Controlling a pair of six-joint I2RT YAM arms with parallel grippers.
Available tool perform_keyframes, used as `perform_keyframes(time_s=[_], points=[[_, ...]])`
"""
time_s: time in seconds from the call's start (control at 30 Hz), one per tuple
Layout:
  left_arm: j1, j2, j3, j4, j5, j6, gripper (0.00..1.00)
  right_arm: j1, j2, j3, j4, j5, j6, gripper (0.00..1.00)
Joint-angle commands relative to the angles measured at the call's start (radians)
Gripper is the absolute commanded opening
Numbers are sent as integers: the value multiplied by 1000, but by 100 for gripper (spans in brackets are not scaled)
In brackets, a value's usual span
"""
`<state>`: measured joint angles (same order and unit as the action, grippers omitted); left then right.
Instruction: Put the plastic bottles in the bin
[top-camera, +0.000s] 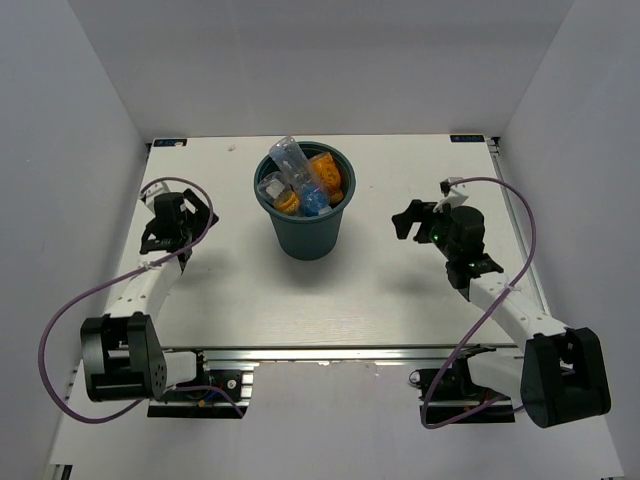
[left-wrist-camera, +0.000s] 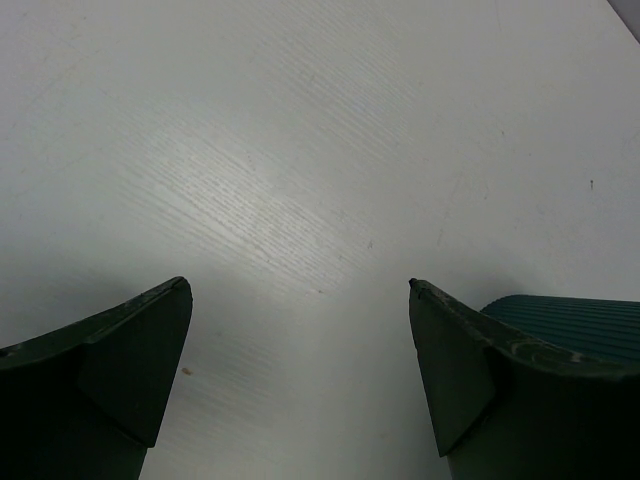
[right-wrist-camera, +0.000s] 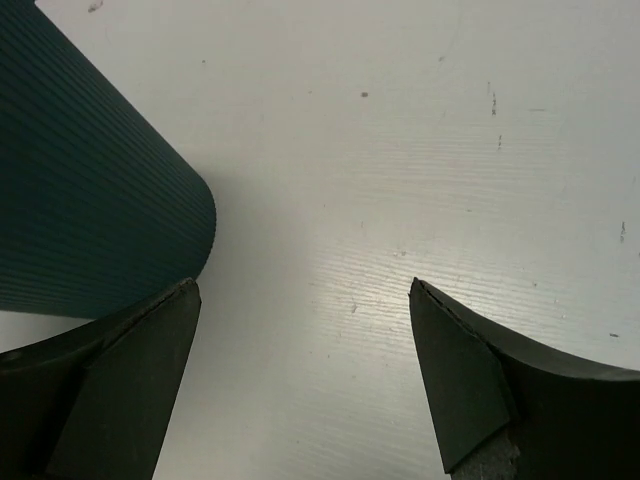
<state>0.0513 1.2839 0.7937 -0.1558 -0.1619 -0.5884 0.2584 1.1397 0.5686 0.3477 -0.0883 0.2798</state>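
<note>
Plastic bottles (top-camera: 303, 183) heaped in bin (top-camera: 308, 238), set central within reach of both arms; left gripper (left-wrist-camera: 300, 390) and right gripper (right-wrist-camera: 305, 390) spread wide, empty, flanking it, seemingly nothing left to grasp

The table (top-camera: 380, 290) is a flat white board with a faint wood-like grain, a soft sheen and a few small dark specks scattered over it. Directly on it stands the bin (top-camera: 305, 228), a round dark teal ribbed bucket, upright on its narrower base, about midway across and nearer the far edge. A soft shadow lies around its foot.
</note>
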Motion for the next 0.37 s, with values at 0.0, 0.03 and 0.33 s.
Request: perform_keyframes(time_s=[0.0, 0.03, 0.33], points=[[5, -98, -45, 1, -47, -59, 98, 1, -5, 20, 86, 70, 24, 89], [5, -131, -50, -1, -69, -65, 98, -1, 3, 16, 97, 49, 35, 89], [5, -207, -62, 1, -123, -94, 98, -1, -66, -45, 159, 50, 45, 90]])
